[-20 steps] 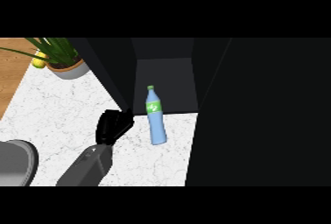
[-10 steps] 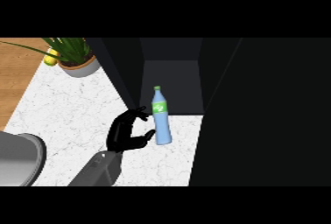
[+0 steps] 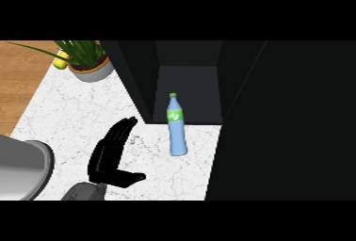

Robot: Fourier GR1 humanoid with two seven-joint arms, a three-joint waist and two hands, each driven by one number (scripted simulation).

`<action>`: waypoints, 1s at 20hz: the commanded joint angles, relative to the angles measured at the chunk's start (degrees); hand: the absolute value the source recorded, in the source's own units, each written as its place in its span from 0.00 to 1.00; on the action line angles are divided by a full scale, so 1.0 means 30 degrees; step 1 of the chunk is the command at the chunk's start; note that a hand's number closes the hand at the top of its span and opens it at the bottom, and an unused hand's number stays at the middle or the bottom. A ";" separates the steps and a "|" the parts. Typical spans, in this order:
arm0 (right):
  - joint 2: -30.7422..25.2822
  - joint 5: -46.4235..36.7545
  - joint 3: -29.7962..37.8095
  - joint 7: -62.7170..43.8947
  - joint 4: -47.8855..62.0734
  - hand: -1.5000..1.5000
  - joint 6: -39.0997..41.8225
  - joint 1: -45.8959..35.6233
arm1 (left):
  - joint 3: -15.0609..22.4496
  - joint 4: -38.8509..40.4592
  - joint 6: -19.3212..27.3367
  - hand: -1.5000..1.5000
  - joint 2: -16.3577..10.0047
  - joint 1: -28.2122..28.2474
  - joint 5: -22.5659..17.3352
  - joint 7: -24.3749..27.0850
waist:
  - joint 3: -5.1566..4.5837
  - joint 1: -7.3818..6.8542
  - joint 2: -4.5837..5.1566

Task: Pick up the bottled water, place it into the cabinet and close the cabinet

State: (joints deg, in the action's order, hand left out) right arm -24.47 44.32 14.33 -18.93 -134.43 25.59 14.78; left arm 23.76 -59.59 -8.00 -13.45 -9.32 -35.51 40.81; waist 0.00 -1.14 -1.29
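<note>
The bottled water (image 3: pixel 177 128) is a pale blue bottle with a green label and cap. It stands upright on the white marble counter (image 3: pixel 76 113), just in front of the dark cabinet's open compartment (image 3: pixel 189 89). My left hand (image 3: pixel 110 153) is to the left of the bottle and apart from it. Its fingers are straight and point up the view, and the thumb sticks out to the right. It holds nothing. My right hand does not show.
A potted green plant (image 3: pixel 89 66) stands at the counter's far left corner, with a yellow object (image 3: pixel 62 61) beside it. A grey round vessel (image 3: pixel 21 172) sits at the lower left. The black cabinet body (image 3: pixel 292 122) fills the right side.
Half a second ago my left hand was curled close beside the bottle. Now its fingers are straight and it has drawn back to the left and down. The bottle still stands upright.
</note>
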 commanded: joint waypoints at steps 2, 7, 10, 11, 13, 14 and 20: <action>0.0599 -0.0991 -0.2528 -0.1452 -0.4740 1.00 -0.1693 0.0255 | -0.0560 -0.4096 0.0043 0.00 -0.2686 0.2874 -0.0301 -0.0216 | -0.0011 -0.0210 0.0096; 0.0716 -0.1835 -0.5334 -0.2033 -0.4693 1.00 -0.2575 -0.0022 | -0.1921 -0.6604 0.0689 0.00 -0.5375 0.5369 -0.0433 -0.0286 | -0.0019 -0.0248 0.0081; 0.0674 -0.3185 -0.7064 -0.2309 -0.4903 1.00 -0.3224 -0.1342 | -0.1999 -0.7529 0.0388 0.00 -0.5934 0.6315 -0.0085 0.0293 | -0.0057 -0.0111 0.0111; 0.0839 -0.3321 -0.7821 -0.2443 -0.4758 1.00 -0.3633 -0.1621 | -0.2025 -0.8509 0.0107 0.00 -0.6451 0.6883 -0.0313 0.0099 | -0.0066 -0.0331 -0.0007; 0.1221 -0.4018 -0.9120 -0.2615 -0.4677 1.00 -0.4649 -0.2945 | -0.2423 -0.8480 -0.0129 0.00 -0.6767 0.6799 -0.0550 -0.0031 | -0.0110 -0.0119 0.0046; 0.1048 -0.4133 -0.9420 -0.2709 -0.4193 1.00 -0.4671 -0.3319 | -0.2918 -0.9504 -0.0383 0.00 -0.7655 0.7083 -0.1173 -0.0722 | -0.0076 -0.0205 0.0013; 0.2118 -0.5649 -1.3262 -0.3348 -0.2361 1.00 -0.6936 -0.7419 | -0.3149 -1.0780 -0.0465 0.00 -0.7918 0.8550 -0.1398 -0.0430 | -0.0132 -0.0232 0.0022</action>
State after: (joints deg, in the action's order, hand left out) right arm -19.31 41.09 -19.88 -25.85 -134.19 10.18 -2.21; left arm 15.53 -89.08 -8.94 -35.65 14.32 -38.69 39.76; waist -0.33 -1.84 -1.36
